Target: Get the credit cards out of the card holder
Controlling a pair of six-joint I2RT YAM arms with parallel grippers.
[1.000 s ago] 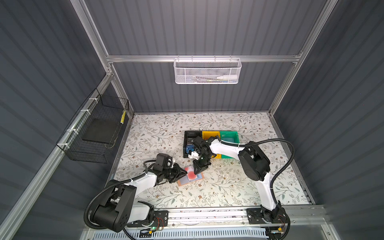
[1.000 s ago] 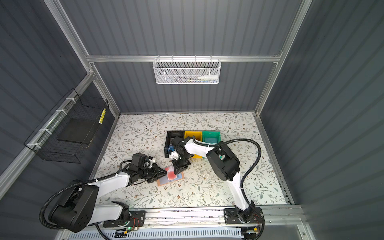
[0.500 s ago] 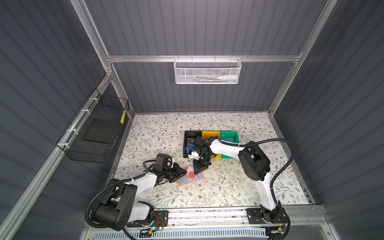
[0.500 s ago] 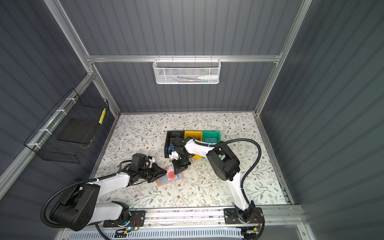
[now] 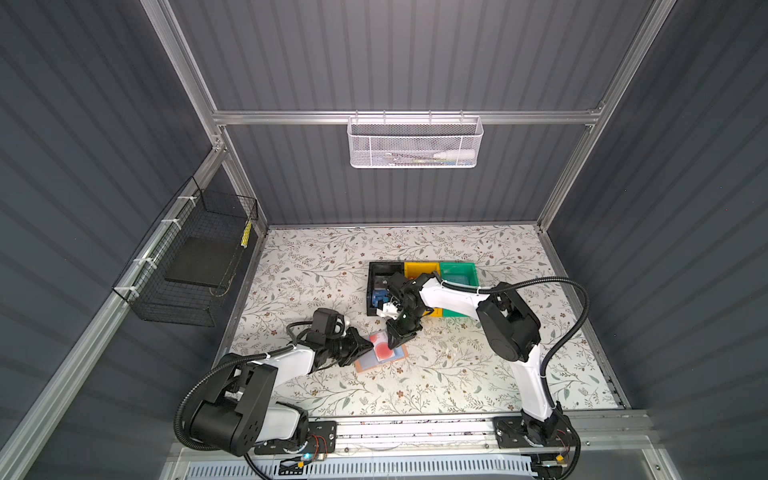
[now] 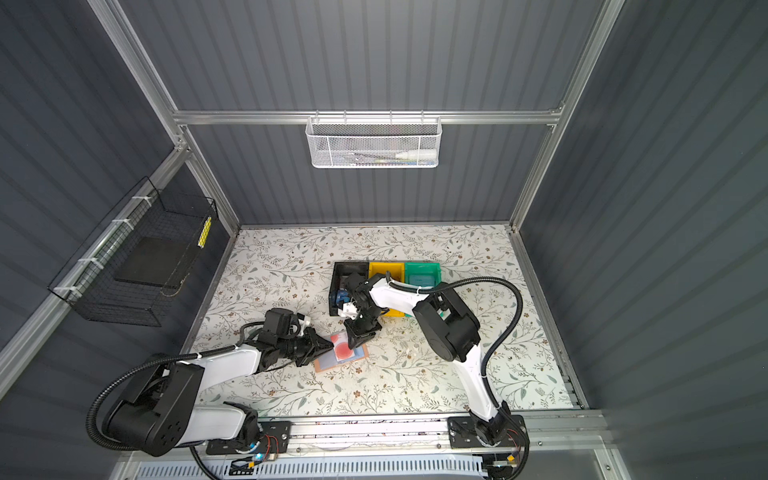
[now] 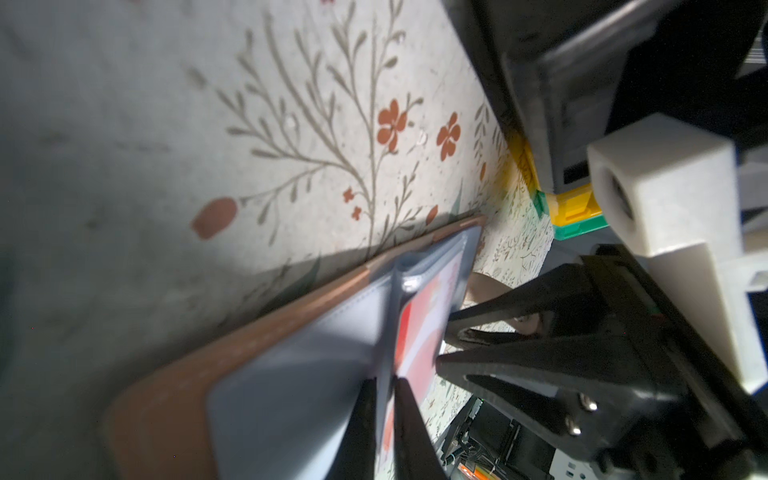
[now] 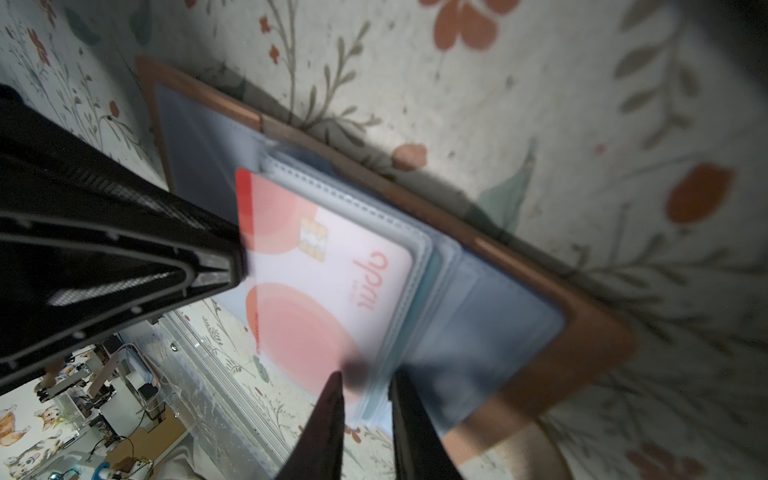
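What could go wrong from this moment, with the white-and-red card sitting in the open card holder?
1. The right gripper straddles the edge of the white-and-red card together with the sleeve stack, so a pull may drag the sleeves along too.
2. The left gripper pinches only a thin sleeve, so the card holder may lift or slide.

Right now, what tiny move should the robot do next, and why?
Probably close the right fingers on the white-and-red card: its edge sits between them, not yet pinched, while the left fingers pinch a sleeve of the open card holder.
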